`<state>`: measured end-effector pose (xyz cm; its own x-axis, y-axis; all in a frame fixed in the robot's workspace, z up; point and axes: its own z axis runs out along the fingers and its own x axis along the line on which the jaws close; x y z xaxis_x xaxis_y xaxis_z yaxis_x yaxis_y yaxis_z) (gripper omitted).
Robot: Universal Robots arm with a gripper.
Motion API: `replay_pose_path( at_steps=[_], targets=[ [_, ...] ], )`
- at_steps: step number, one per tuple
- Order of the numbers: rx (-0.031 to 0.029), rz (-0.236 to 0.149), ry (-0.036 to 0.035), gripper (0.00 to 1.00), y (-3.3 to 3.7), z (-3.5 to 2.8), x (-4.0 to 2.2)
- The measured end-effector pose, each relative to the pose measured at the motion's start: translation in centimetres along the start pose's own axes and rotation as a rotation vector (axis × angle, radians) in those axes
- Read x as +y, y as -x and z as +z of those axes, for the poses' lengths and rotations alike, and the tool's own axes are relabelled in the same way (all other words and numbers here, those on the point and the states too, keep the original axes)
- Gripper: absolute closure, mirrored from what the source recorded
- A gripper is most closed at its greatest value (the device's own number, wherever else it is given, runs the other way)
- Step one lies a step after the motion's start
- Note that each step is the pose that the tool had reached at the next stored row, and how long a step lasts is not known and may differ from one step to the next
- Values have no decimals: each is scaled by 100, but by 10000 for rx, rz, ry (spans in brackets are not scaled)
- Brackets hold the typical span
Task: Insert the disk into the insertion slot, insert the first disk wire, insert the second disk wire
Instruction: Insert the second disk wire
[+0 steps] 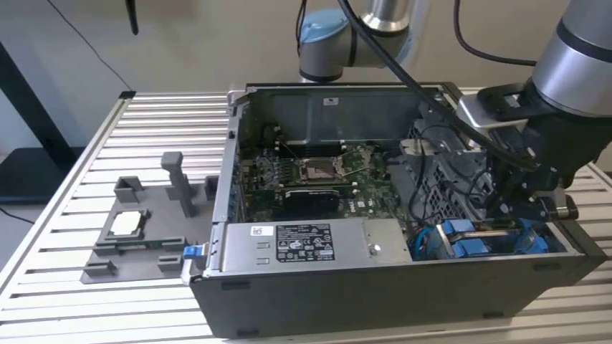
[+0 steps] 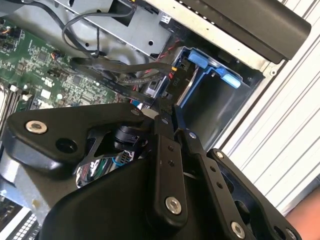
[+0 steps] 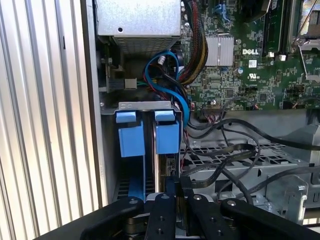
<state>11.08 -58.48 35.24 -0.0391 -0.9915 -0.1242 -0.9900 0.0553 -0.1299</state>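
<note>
My end effector, fingers pinched nearly together on what looks like a wire plug, sits at the disk edge. Disk stands in the slot, case's front corner. My read: keep plug square, press straight, gently.

Tool at disk seated in insertion slot.

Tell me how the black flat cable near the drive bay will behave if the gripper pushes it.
The black flat cable probably flexes rather than resists: it already sags in loose curves. It looks thin, so likely light. It may spring back or snag, since it crosses other wires beside the insertion slot.
</note>
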Motion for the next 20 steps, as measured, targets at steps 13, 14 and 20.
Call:
replay_pose_path(
  at_steps=[13,14,20],
  targets=[
    [0,-3,-34,84,-1,60,-12],
    [0,-3,-34,84,-1,63,-15],
    [-1,-5,-41,84,11,85,-16]
  ],
)
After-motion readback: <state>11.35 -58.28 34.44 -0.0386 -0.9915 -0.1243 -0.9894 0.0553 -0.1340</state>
